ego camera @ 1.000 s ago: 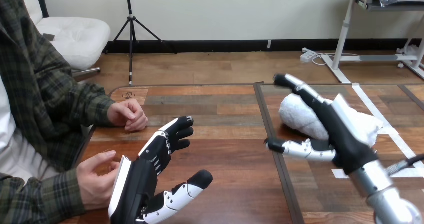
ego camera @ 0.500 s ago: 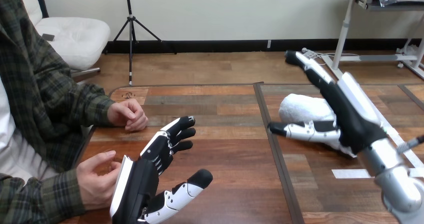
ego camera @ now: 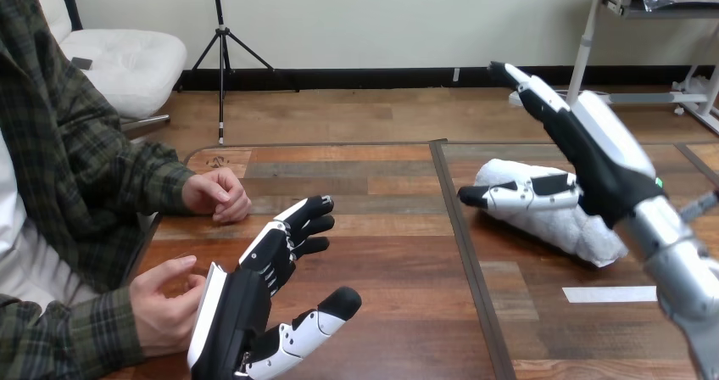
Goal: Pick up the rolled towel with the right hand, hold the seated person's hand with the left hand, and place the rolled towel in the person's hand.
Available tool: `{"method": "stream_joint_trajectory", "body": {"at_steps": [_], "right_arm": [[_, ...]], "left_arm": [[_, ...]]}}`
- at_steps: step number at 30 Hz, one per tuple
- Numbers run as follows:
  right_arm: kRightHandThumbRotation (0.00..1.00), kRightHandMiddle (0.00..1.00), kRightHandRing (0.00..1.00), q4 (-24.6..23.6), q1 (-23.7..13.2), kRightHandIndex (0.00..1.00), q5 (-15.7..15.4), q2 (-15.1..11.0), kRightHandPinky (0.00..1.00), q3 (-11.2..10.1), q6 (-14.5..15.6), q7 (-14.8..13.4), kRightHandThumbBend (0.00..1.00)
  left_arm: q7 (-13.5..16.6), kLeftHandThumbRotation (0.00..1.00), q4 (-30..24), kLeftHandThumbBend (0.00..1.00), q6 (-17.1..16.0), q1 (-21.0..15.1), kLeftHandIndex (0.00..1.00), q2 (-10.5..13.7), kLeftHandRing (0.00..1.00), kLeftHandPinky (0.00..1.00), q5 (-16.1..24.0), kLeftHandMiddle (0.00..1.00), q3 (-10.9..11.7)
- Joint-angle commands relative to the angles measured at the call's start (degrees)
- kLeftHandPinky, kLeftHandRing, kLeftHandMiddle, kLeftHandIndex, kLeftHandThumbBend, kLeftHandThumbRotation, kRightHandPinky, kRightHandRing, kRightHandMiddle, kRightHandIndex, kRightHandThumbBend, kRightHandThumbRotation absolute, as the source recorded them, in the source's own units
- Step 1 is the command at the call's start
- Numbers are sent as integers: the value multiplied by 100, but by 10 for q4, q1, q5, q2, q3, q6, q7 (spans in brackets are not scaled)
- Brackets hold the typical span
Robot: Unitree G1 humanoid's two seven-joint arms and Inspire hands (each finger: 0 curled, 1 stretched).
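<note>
Fingers (ego camera: 543,108) of the right hand (ego camera: 606,172) are held straight and spread wide from the thumb (ego camera: 509,195), closed on nothing. The rolled towel (ego camera: 551,220) lies on the wooden table (ego camera: 381,253) directly under that hand, below the fingers and overlapped by the thumb. Contact between thumb and towel cannot be told. The towel's long axis is seen to run diagonally, from far-left to near-right, roughly in line with the palm. A turn of the wrist is therefore judged necessary, so that the fingers close across the roll. The left hand (ego camera: 233,312) is held with its fingers apart and relaxed, well apart from the towel. Close against its back is the person's hand at the view's lower left (ego camera: 161,312), not yet grasped.
</note>
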Motion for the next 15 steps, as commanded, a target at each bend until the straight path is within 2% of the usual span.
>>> {"method": "stream_joint_trajectory", "body": {"at_steps": [1,4,10,15], "right_arm": [[40,95,100,-19,-65,95,-9,-25,96,10,22,10,100],[40,96,100,-4,-82,95,-12,-31,95,16,33,17,100],[42,95,99,43,-119,95,-24,-44,95,28,36,20,100],[42,96,99,70,-151,95,-42,-60,95,44,55,38,100]], "left_arm": [[3,57,-14,82,-10,-14,80,-11,81,76,1,84,-3],[2,58,-17,82,-8,-11,80,-11,81,76,-2,83,-5],[4,59,-23,82,-10,-7,80,-11,81,75,1,83,-4],[3,59,-30,82,-9,-1,80,-9,81,73,1,83,-5]]}}
